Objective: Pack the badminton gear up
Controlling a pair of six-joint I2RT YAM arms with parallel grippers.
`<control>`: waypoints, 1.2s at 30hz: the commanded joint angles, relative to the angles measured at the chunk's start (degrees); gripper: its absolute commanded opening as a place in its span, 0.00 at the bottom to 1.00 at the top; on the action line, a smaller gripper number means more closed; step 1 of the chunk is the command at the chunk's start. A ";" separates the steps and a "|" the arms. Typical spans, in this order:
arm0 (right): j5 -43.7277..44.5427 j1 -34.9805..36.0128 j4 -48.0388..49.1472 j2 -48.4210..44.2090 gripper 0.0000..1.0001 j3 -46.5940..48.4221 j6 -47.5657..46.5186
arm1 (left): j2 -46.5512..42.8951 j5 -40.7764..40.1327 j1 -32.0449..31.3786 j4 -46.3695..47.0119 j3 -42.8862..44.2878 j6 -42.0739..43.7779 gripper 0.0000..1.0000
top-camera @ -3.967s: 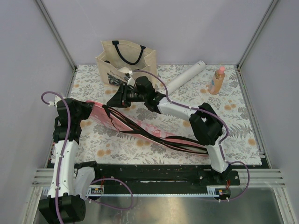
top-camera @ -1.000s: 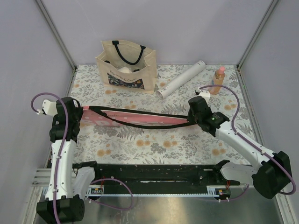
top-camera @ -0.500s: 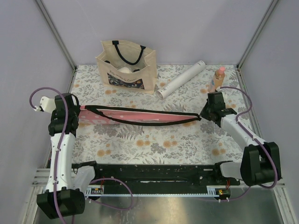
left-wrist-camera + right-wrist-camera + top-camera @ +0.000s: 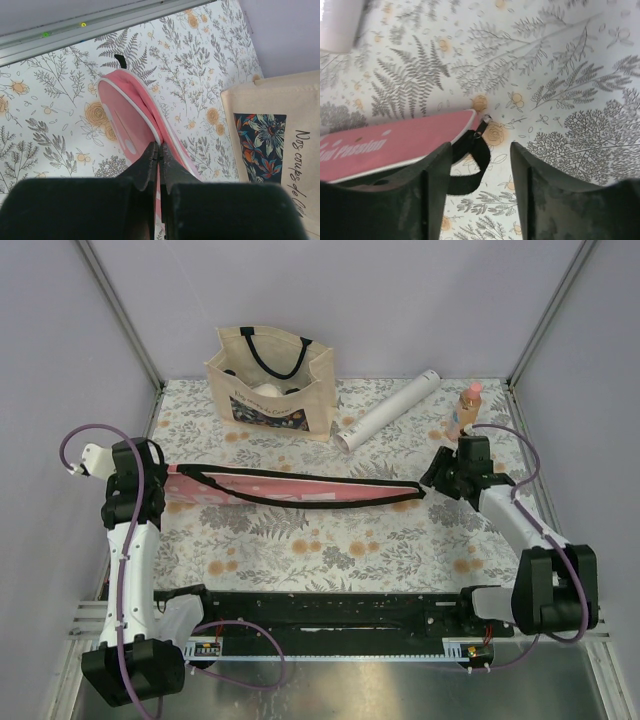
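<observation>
The pink racket-shaped case (image 4: 300,490) lies stretched across the table, a black strap (image 4: 290,502) running along it. My left gripper (image 4: 166,486) is shut on the case's white-piped rim (image 4: 150,125) at its wide left end. My right gripper (image 4: 433,478) is open at the narrow right end. In the right wrist view the strap's end loop (image 4: 472,167) lies on the table between the spread fingers (image 4: 437,180), and the case tip (image 4: 400,142) is to their left. The long white tube (image 4: 390,410) lies behind, untouched.
A beige tote (image 4: 270,380) with dark handles stands at the back left, close to the case's left half. An orange bottle (image 4: 465,412) with a pink cap stands at the back right, just behind my right gripper. Frame posts and walls border the floral mat (image 4: 350,545).
My right gripper pulled the case's narrow end out to the right, then opened and let it go. The case now lies flatter on the mat. The left grip is unchanged.
</observation>
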 commanded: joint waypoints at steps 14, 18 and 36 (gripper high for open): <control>-11.76 31.16 11.76 -0.02 0.83 11.68 -40.37 | -1.89 0.64 0.54 -1.72 0.71 2.92 0.00; -10.46 35.73 8.42 7.01 0.84 16.51 -46.25 | -1.80 0.64 0.45 -1.81 1.15 2.83 0.00; -7.81 41.36 4.36 16.35 0.00 27.87 -34.94 | -1.54 5.55 0.45 -0.23 6.60 3.36 0.17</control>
